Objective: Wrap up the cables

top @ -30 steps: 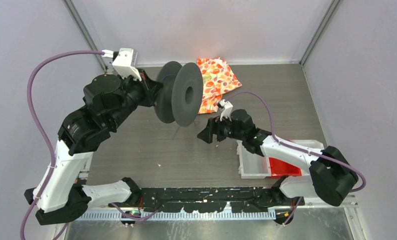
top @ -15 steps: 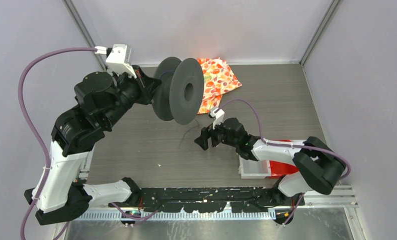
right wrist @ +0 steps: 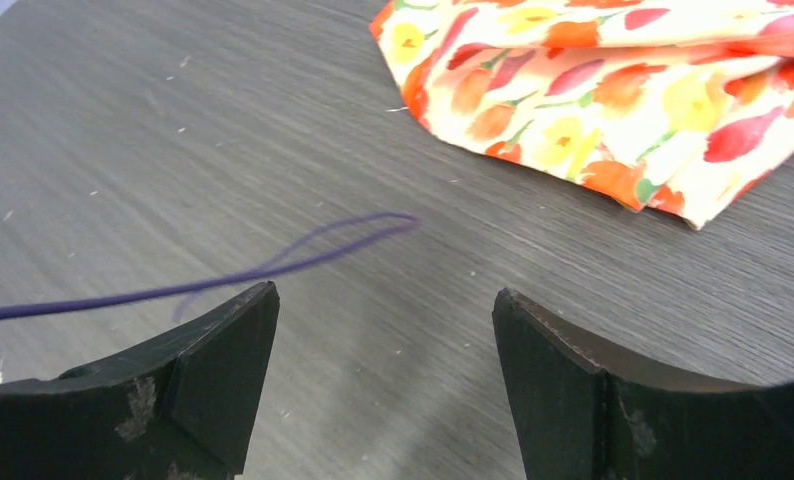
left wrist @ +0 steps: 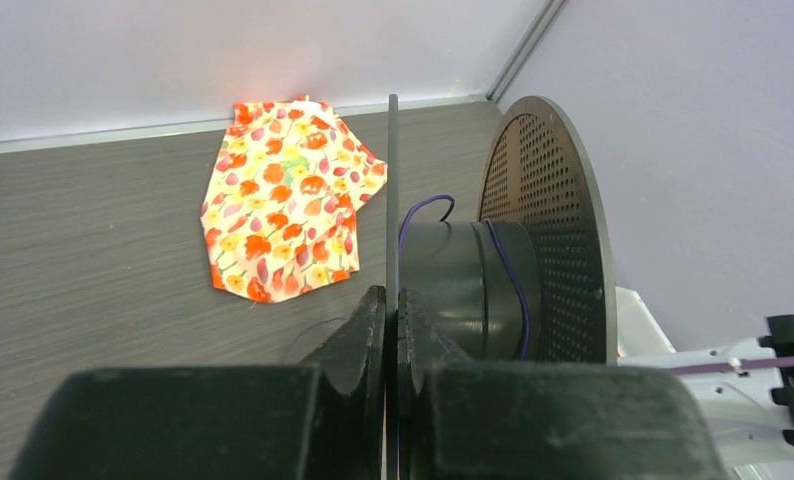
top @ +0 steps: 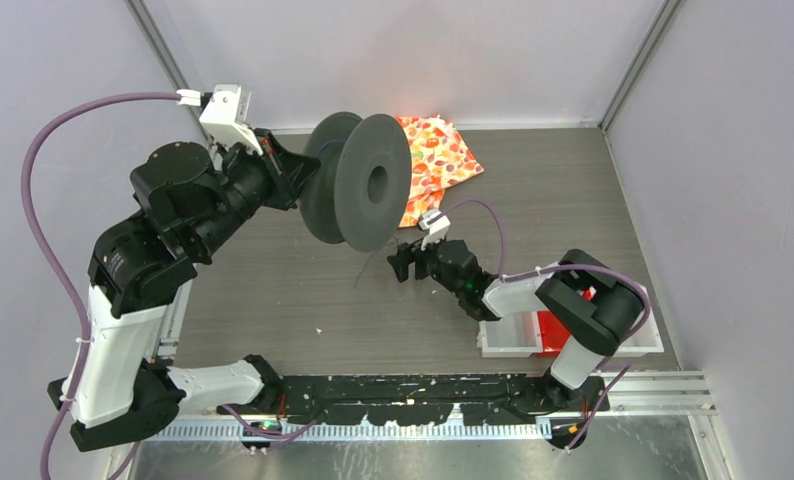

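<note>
My left gripper point(top: 308, 178) is shut on the thin flange of a black spool point(top: 365, 190) and holds it edge-up above the table. In the left wrist view the jaws point(left wrist: 388, 298) pinch the flange, and the thin dark cable point(left wrist: 510, 285) lies in a turn or two round the spool's hub point(left wrist: 458, 290). A loose strand of cable point(top: 365, 268) hangs from the spool to the table. My right gripper point(top: 398, 262) is open and empty, low over the table just right of that strand. In the right wrist view the strand point(right wrist: 303, 250) runs past the left fingertip point(right wrist: 243, 330), outside the jaws point(right wrist: 383, 300).
A flowered orange cloth point(top: 433, 160) lies at the back of the table behind the spool, and also shows in the right wrist view point(right wrist: 613, 90). A white bin point(top: 503, 345) with a red thing point(top: 545, 328) in it stands at the front right, by the right arm.
My right gripper has moved lower and back towards the spool and the hanging strand, its arm folding back. My left arm has raised the spool slightly.
</note>
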Controlling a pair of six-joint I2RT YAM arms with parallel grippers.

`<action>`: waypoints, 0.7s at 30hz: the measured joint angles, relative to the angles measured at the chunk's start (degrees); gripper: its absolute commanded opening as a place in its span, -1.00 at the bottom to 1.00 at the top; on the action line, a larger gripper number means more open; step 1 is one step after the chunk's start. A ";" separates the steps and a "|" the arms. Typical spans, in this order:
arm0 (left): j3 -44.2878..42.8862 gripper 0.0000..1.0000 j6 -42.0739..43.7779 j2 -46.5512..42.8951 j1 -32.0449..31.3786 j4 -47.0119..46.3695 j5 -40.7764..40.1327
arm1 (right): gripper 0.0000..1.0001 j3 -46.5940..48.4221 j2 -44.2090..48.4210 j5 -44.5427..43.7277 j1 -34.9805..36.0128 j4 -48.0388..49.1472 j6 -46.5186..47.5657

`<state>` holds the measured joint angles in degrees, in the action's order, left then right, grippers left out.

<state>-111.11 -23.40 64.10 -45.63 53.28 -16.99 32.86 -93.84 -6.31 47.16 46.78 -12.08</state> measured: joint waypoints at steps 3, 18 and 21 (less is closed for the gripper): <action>-0.55 -0.99 -0.31 0.31 0.00 0.42 0.52 | 0.65 0.48 -3.43 -3.32 0.00 3.15 -0.98; -2.36 -0.99 -0.76 1.29 0.00 1.46 0.76 | 0.52 1.64 -5.68 -5.64 0.04 16.00 -4.24; -2.49 -0.99 -0.94 1.46 0.00 1.51 0.74 | 0.51 1.64 -6.36 -5.11 0.04 18.88 -4.87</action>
<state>-113.60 -24.34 65.56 -45.63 54.78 -16.25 34.50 -100.20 -11.42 47.20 65.67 -16.95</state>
